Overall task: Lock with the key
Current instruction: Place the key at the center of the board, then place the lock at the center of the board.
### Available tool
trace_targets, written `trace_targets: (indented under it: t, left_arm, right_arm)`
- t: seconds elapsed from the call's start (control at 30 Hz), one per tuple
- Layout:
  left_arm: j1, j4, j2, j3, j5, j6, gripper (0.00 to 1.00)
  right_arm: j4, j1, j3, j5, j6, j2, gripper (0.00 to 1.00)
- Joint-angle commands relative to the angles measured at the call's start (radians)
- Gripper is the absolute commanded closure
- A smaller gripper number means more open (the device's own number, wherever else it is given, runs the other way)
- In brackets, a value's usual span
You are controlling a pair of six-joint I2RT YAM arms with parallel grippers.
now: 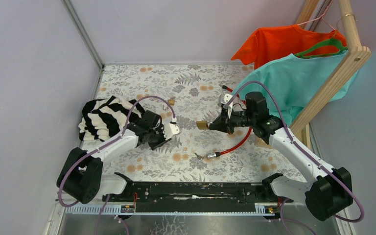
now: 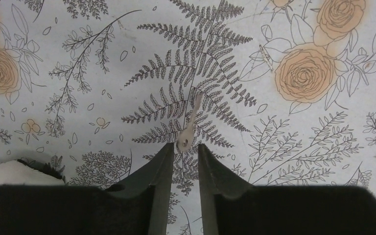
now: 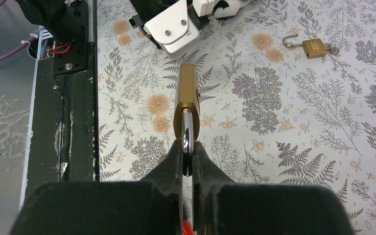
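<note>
The left gripper, jaws narrowly apart and holding nothing, has the key lying on the floral cloth just off its tips, blade pointing straight away, while farther off the right gripper clamps the brass padlock by its shackle.

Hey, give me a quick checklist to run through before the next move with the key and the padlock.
1. Right gripper clamped on the shackle of the padlock: ok.
2. Padlock body pointing toward the left arm: ok.
3. Key gripped by the left gripper: not ok; the jaws stand apart, with the key head only at their tips.
4. Key resting on the table or hanging: cannot tell.
5. Padlock's keyhole facing the key: cannot tell.
6. Second padlock lying apart from the held one: ok.
</note>
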Motion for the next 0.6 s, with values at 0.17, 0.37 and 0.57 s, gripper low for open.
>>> trace_targets:
  t: [0.17, 0.37, 0.57]
  left_arm:
    - [-0.009, -0.026, -0.086, 0.08, 0.026, -0.016, 0.25]
    - [-0.009, -0.079, -0.121, 0.227, 0.219, -0.029, 0.15]
    - [-0.063, -0.087, -0.071, 0.402, 0.455, -0.114, 0.15]
  right_arm:
    - [0.096, -0.002, 0.002, -0.023, 0.019, 0.003, 1.0]
    - [0.151, 0.001, -0.016, -0.056, 0.081, 0.029, 1.0]
    - [0.152, 0.015, -0.015, -0.083, 0.085, 0.048, 1.0]
